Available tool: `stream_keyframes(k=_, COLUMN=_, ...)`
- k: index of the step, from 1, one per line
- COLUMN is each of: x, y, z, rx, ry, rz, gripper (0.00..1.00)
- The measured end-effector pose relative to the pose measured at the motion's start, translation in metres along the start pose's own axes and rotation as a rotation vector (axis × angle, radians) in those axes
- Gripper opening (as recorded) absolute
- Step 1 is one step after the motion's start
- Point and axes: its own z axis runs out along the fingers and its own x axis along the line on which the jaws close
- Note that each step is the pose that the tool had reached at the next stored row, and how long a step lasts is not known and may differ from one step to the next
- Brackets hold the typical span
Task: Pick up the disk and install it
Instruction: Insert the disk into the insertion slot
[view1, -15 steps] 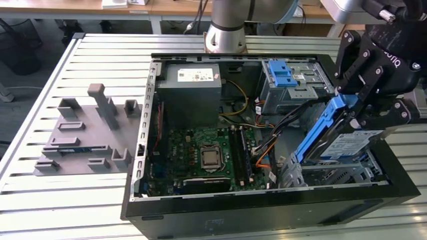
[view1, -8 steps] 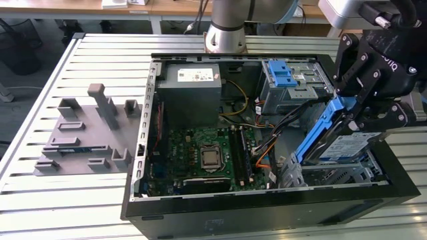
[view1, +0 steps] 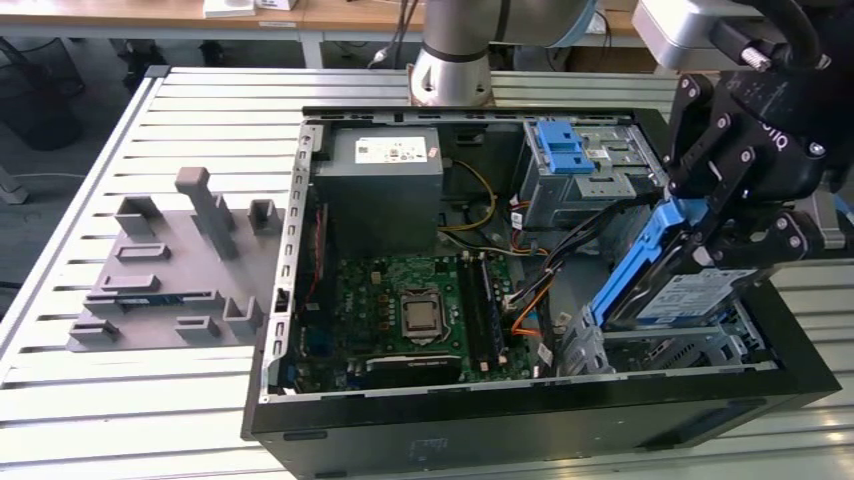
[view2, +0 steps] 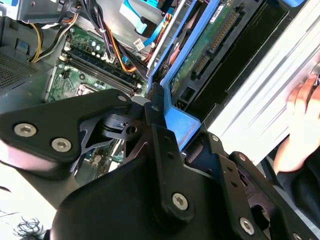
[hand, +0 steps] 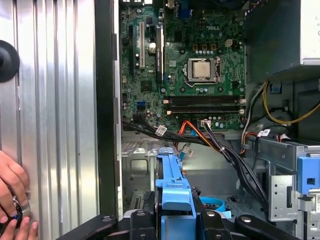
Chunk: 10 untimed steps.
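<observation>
1 hand angles down over the case, clamped on the disk.

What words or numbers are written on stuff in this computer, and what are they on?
Only "DELL" can be read for sure.
White label on the power supply box: print too small to read.
Blue-and-white label on the disk: too small to read.
White print on the motherboard: "DELL"; the rest too small to read.
White tags on the cables: too small to read.
</observation>
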Motion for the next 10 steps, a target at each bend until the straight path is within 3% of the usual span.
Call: stream_keyframes(k=10, x=0.0002, y=0.0, z=0.0061, rx=0.0, ry=0.0, rz=0.0, gripper=0.36)
